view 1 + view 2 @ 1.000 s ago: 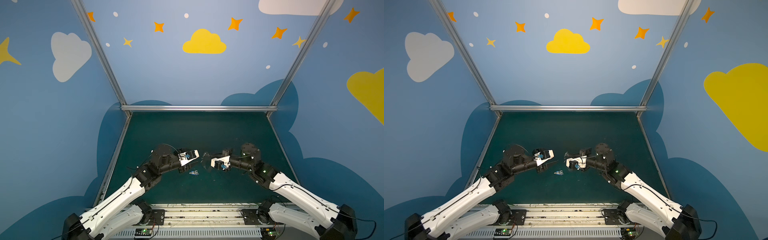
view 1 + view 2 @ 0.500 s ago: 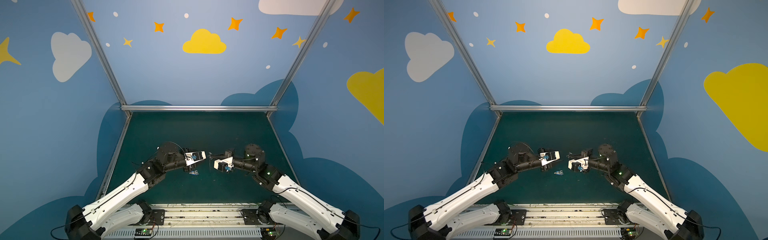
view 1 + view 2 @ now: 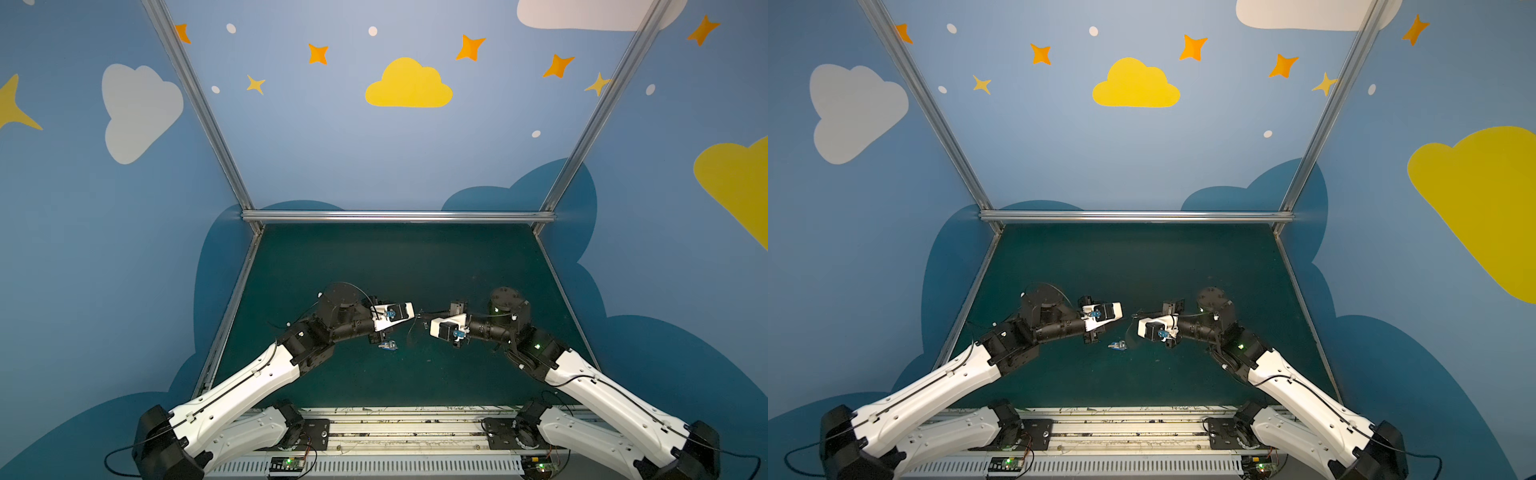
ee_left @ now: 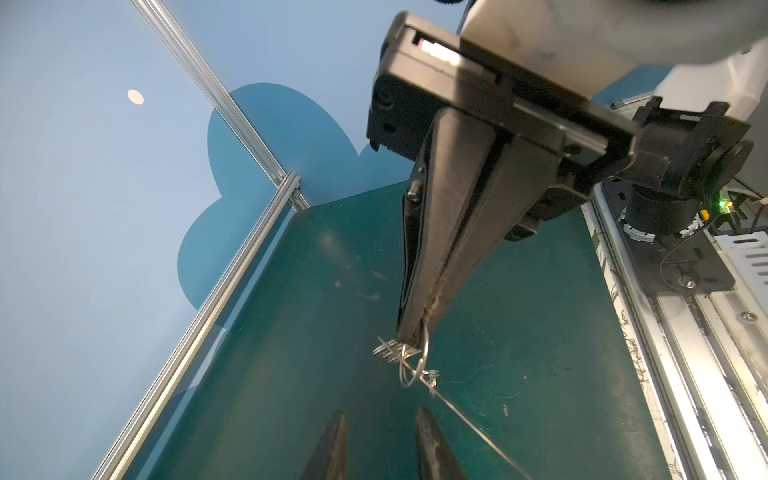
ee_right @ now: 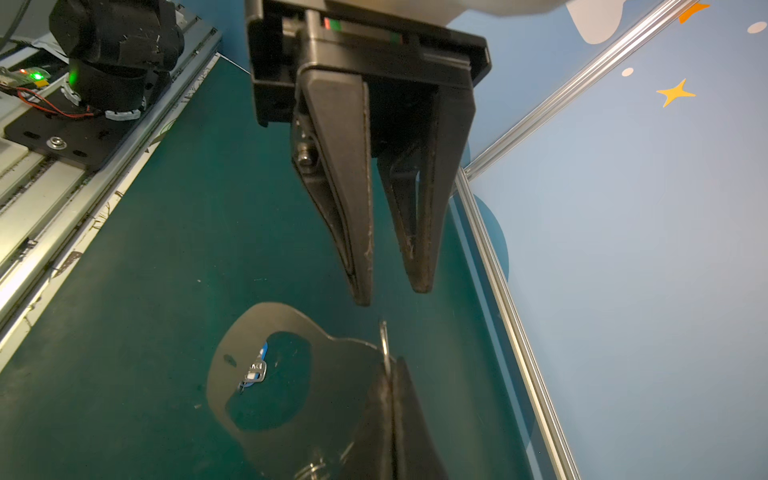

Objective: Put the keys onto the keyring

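Right gripper [image 5: 390, 368] clamps the keyring [image 5: 332, 374] aloft, presumably presenting its wire ring [image 5: 384, 340] to the left gripper [image 5: 390, 293], jaws apart and empty; the key [image 5: 254, 370] lies loose on the table [image 5: 166, 249].

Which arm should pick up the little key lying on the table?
Probably the left. The left claw is open and empty, with the key on the mat close by. The right claw is shut on the keyring, so it's busy.

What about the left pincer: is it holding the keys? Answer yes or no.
No: in the right wrist view the left pincer is open and empty, and the keys lie on the mat.
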Available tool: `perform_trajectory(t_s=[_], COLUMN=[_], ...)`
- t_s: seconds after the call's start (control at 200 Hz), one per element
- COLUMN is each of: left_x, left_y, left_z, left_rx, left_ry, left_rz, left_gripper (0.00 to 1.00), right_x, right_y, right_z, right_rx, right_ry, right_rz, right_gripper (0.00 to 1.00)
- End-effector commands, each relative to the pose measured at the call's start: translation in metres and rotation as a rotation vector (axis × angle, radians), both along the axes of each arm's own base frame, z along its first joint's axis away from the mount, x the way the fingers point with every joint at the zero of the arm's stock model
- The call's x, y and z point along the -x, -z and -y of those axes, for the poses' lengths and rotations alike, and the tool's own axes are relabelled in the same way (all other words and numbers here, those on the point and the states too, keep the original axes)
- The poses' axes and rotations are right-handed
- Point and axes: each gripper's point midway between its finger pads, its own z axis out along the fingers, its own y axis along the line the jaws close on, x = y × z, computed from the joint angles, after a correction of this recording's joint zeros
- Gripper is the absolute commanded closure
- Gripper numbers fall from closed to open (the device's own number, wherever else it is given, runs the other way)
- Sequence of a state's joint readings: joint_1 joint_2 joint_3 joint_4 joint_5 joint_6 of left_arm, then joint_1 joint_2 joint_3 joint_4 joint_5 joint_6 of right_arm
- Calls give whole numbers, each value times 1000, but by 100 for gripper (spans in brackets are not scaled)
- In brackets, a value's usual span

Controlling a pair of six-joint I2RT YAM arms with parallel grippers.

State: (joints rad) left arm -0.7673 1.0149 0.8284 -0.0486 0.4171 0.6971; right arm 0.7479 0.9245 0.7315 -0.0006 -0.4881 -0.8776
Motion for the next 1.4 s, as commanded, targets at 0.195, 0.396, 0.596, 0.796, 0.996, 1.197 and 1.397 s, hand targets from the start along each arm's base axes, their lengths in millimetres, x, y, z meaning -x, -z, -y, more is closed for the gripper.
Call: perform_trajectory(t_s=[0.195, 0.396, 0.596, 0.796, 0.996, 1.197, 1.397], left_x=[7, 11, 12, 11, -1, 1, 3], left_y=[-10, -10, -10, -12, -13, -10, -10], left_z=[7, 11, 10, 9, -7, -19, -17], left_rx=[33, 29, 36, 48, 72, 66, 80], left_ry=[39, 59, 49, 37, -98, -137, -127], left_rz=[-12, -19, -27, -32, -32, -46, -78], left_gripper=[72, 74, 76, 75, 70, 67, 65], right_x=[5, 6, 7, 6, 3, 1, 1], right_y=[-33, -32, -33, -32, -33, -32, -33], right_z=[-1, -1, -2, -2, 2, 5, 4], right_rx=[-91, -92, -99, -101, -122, -123, -115], right_ry=[-22, -25, -27, -26, 1, 9, -4], right_rz=[14, -3, -25, -45, -98, -113, -134], right_gripper=[100, 100, 100, 100, 100, 100, 100])
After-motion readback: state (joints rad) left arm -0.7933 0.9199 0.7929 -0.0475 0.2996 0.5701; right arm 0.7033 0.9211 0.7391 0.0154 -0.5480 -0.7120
